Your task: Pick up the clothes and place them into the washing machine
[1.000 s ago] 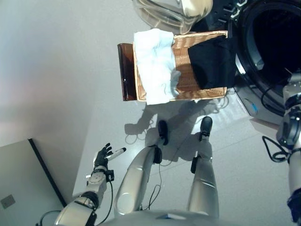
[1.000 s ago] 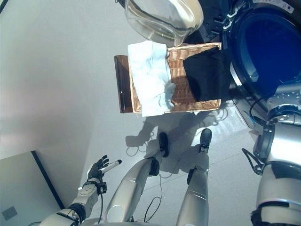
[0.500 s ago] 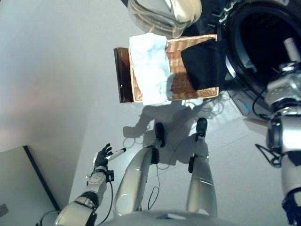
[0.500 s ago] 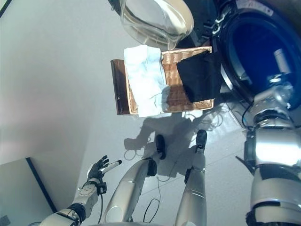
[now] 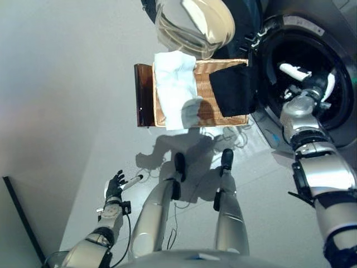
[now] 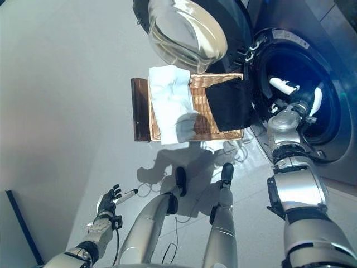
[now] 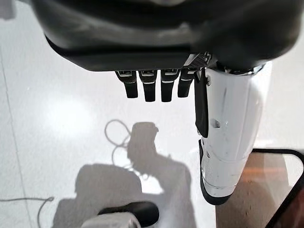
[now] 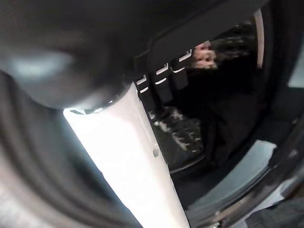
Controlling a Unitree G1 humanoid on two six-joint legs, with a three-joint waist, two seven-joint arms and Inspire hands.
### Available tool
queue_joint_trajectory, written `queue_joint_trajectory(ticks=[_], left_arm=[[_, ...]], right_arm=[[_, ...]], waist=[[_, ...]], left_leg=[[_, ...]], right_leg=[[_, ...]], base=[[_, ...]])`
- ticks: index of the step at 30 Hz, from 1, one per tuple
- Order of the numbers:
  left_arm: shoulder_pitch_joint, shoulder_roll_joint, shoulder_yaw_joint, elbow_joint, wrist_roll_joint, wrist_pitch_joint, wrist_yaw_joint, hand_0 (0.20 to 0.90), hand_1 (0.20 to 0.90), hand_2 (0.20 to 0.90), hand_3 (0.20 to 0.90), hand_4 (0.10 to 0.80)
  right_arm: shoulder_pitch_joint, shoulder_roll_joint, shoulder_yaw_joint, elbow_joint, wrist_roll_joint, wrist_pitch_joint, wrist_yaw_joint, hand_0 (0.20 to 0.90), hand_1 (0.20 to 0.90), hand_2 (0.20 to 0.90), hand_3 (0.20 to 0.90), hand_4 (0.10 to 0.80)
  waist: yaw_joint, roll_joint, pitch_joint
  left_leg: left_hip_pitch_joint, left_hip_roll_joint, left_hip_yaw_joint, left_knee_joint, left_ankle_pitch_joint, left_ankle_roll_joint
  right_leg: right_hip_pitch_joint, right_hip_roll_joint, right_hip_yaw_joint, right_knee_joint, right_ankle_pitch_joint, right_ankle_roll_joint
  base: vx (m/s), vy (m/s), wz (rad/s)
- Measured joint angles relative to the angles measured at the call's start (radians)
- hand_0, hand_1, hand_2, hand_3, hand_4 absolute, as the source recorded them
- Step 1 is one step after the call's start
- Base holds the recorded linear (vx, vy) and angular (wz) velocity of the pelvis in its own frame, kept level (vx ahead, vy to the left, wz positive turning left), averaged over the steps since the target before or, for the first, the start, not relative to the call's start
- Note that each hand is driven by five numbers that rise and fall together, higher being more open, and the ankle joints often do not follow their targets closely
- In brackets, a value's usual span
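Note:
A wicker basket [image 5: 205,84] stands on the floor before the washing machine [image 5: 295,25], whose round door [image 5: 192,22] hangs open above the basket. A white cloth [image 5: 175,84] drapes over the basket's left half. A black cloth [image 5: 233,92] lies over its right end, next to the drum opening. My right hand [image 5: 311,85] is inside the drum mouth, fingers straight, white thumb [image 8: 128,142] stretched out, holding nothing. In its wrist view a dark cloth with a white pattern shows in the drum past the fingers. My left hand [image 5: 114,185] hangs open low at the left, empty above bare floor [image 7: 61,118].
A brown board [image 5: 143,95] stands against the basket's left side. A dark-edged panel [image 5: 17,218] runs along the floor at the lower left. Pale floor spreads to the left of the basket.
My right arm has reached into the drum opening. The whole picture has shifted as the camera moved. Left hand, basket and cloths are as before.

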Motion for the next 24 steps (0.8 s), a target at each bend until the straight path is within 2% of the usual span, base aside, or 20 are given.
queue_joint_trajectory(ticks=[7,13,18,24], left_arm=[[0.001,-0.001,0.011,0.001,0.015,-0.019,0.010,0.900,0.900,0.900,0.900,0.800],[0.003,0.000,0.011,0.002,0.032,-0.019,0.012,0.900,0.900,0.900,0.900,0.800],[0.002,-0.002,0.020,0.002,0.035,-0.021,0.013,0.900,0.900,0.900,0.900,0.800],[0.001,-0.001,0.037,0.003,0.044,-0.022,0.016,0.900,0.900,0.900,0.900,0.800]], right_arm=[[0.128,0.010,0.121,-0.138,-0.256,0.040,0.007,0.900,0.900,0.900,0.900,0.800],[0.127,0.035,0.225,-0.201,-0.479,0.105,0.008,0.900,0.900,0.900,0.900,0.800],[0.108,0.038,0.367,-0.201,-0.707,0.150,0.008,0.900,0.900,0.900,0.900,0.800],[0.083,0.038,0.473,-0.180,-0.879,0.192,0.032,0.900,0.900,0.900,0.900,0.800]], waist=[[-0.015,-0.019,-0.007],[-0.026,-0.042,-0.007],[-0.017,-0.043,-0.007],[-0.003,-0.050,-0.003]], left_leg=[[0.007,0.000,-0.003,-0.001,-0.001,-0.003],[0.007,0.003,-0.003,-0.007,0.000,-0.002],[0.007,0.004,-0.006,-0.012,0.000,-0.002],[0.006,0.004,-0.010,-0.013,-0.001,-0.005]], right_leg=[[0.005,0.003,-0.007,-0.001,-0.024,0.004],[0.005,0.005,-0.008,-0.004,-0.012,0.000],[0.005,0.004,-0.009,-0.006,-0.011,-0.001],[0.005,0.004,-0.013,-0.006,-0.011,-0.002]], base=[[-0.004,-0.006,0.00],[0.000,0.000,0.00],[0.000,0.000,0.00],[0.000,0.000,0.00]])
